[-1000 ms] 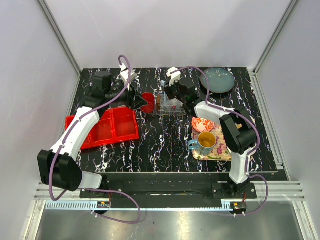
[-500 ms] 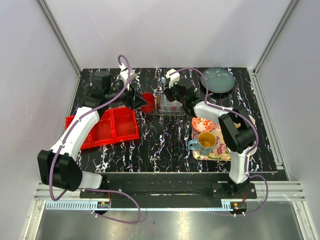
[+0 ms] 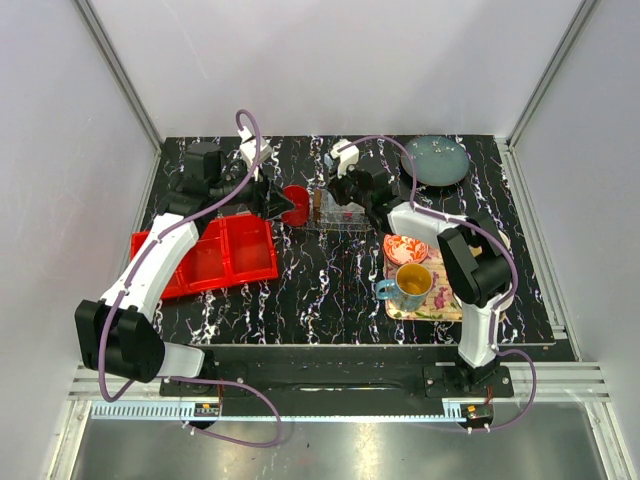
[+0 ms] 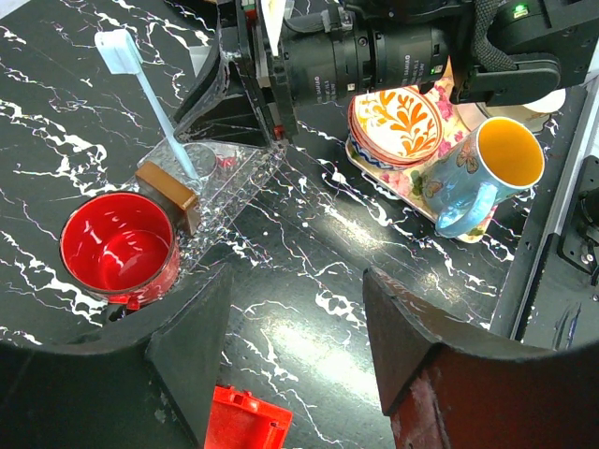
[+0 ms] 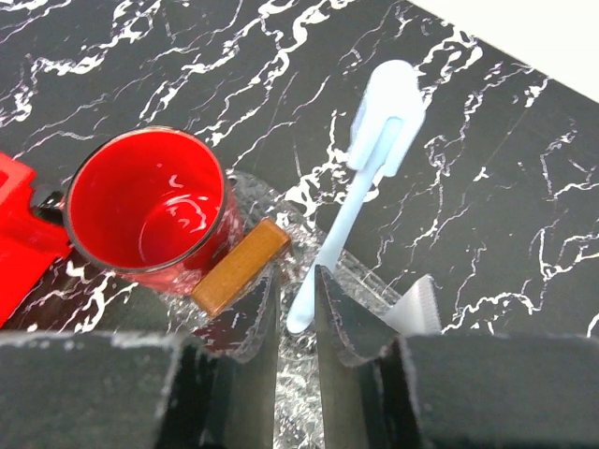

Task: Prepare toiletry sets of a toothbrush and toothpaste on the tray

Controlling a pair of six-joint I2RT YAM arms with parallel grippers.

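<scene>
The right pincer point(image 5: 295, 318) is slightly open around the handle end of the toothbrush point(image 5: 360, 178), with the clear tray point(image 4: 239, 178) directly beneath. The brush runs ahead of the fingers, leaning slightly right, with its head at the far end. Just right lies a toothpaste point(image 5: 416, 309). I judge one set nearly made; the release is done. The left pincer point(image 4: 290, 327) is spread and empty.

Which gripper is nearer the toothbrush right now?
Right. The right gripper is slightly open around the toothbrush at its handle end; the left gripper is open, apart from it, past the red cup.
</scene>
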